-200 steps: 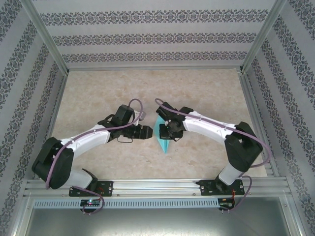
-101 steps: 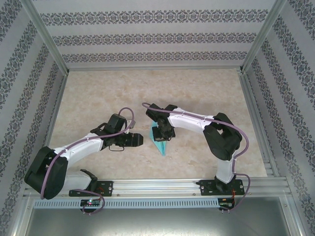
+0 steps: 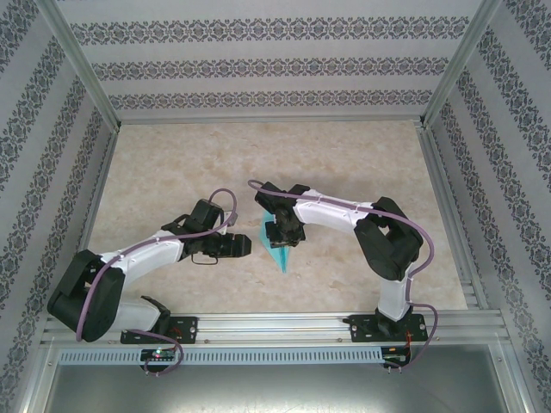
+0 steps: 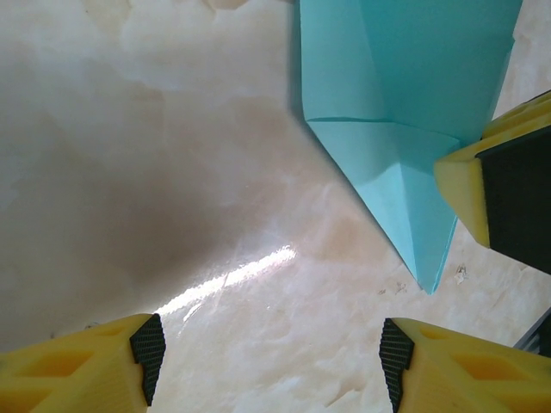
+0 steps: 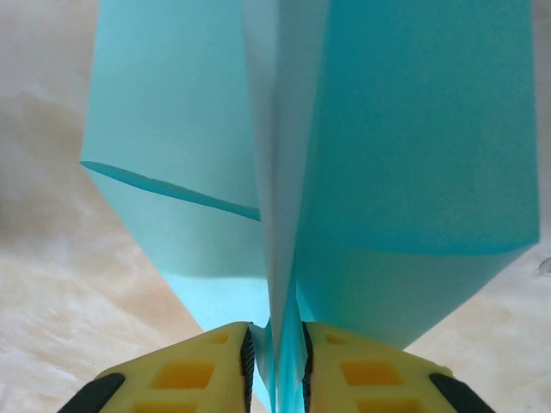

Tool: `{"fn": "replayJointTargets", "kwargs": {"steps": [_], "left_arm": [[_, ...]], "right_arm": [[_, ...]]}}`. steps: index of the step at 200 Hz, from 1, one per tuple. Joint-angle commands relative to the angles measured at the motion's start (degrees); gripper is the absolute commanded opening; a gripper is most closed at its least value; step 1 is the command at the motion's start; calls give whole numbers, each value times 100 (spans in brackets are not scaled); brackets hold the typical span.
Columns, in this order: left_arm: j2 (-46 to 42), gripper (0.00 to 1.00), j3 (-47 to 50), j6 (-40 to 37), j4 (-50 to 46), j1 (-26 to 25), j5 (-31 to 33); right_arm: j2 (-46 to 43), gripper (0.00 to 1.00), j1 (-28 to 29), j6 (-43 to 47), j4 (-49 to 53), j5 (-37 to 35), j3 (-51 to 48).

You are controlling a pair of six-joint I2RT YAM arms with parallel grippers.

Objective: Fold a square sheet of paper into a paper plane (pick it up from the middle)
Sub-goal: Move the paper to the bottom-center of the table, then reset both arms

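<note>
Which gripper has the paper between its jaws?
The right gripper: its jaws pinch the centre fold of the light-cyan folded paper plane. The left gripper stands open over the table.

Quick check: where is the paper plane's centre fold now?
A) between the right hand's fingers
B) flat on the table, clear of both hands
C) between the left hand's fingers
A: the fold of the paper plane stands between the fingers of the right hand; the left hand is open beside it, over the table.
</note>
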State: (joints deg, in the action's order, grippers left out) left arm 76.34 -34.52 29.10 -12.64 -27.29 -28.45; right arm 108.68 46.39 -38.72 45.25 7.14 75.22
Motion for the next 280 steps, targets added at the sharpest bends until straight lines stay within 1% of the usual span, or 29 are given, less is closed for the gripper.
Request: {"fn": "replayJointTargets", "kwargs": {"steps": [1,16,33,58,80,104,119,132,146,154,170,180,188,200,209,220,233,245,259,266,271,280], "left_arm": [[70,70,-151,-98,23,57,-120],[46,70,-199,-115,-13,57,-114],[-21,70,-291,-168,-120,57,-57],[-158,71,-561,-363,-479,53,291],[-411,72,-835,-645,-920,57,1250],[-805,84,-909,-967,-1043,81,2467],[-867,89,-944,-1179,-1041,202,2937],[-864,91,-1047,-1305,-1117,396,3256],[-914,95,-1025,-1449,-977,532,3950],[-960,100,-958,-1531,-804,598,4335],[-1054,100,-721,-1703,-280,839,4656],[-1076,100,-550,-1782,117,1048,4730],[-1044,100,-427,-1833,406,1250,4614],[-959,100,-308,-1874,691,1538,4436],[-900,100,-180,-1933,971,1717,4343],[-814,100,-9,-1976,1336,1928,4189],[-728,100,-11,-2050,1485,2120,4030],[-600,100,180,-2137,2018,2180,4019],[-386,100,319,-2227,2468,2254,3936],[-253,100,342,-2295,2654,2292,3968],[-143,100,367,-2347,2820,2303,3997],[37,100,428,-2382,3137,2336,3973]], "right_arm": [[-10,24,59,5,-24,60,-98],[-127,26,55,-13,-17,54,-98],[-292,30,65,0,99,-12,-43],[-631,36,11,53,241,-11,-57],[-999,39,-113,212,292,71,-134],[-1404,43,-378,683,316,76,-255],[-1738,45,-544,1048,244,-48,-383],[-2098,49,-738,1371,-11,-209,-612],[-2579,53,-948,1695,-420,-516,-985],[-2903,56,-1098,1857,-717,-706,-1238],[-3558,66,-1395,2199,-1344,-1075,-1755],[-3953,73,-1619,2370,-1762,-1326,-2106],[-4228,79,-1867,2472,-2068,-1340,-2383],[-4559,80,-2323,2567,-2485,-1197,-2724],[-4748,84,-2641,2649,-2739,-1099,-2955],[-4875,86,-2969,2748,-3006,-1018,-3177],[-4935,88,-3280,2868,-3353,-1003,-3430],[-4919,89,-3490,2999,-3660,-988,-3623],[-4851,92,-3622,3198,-4067,-1278,-3866],[-4852,93,-3686,3264,-4327,-1432,-3999],[-4864,97,-3717,3303,-4578,-1539,-4120],[-4868,97,-3780,3354,-5068,-1553,-4351]]}}
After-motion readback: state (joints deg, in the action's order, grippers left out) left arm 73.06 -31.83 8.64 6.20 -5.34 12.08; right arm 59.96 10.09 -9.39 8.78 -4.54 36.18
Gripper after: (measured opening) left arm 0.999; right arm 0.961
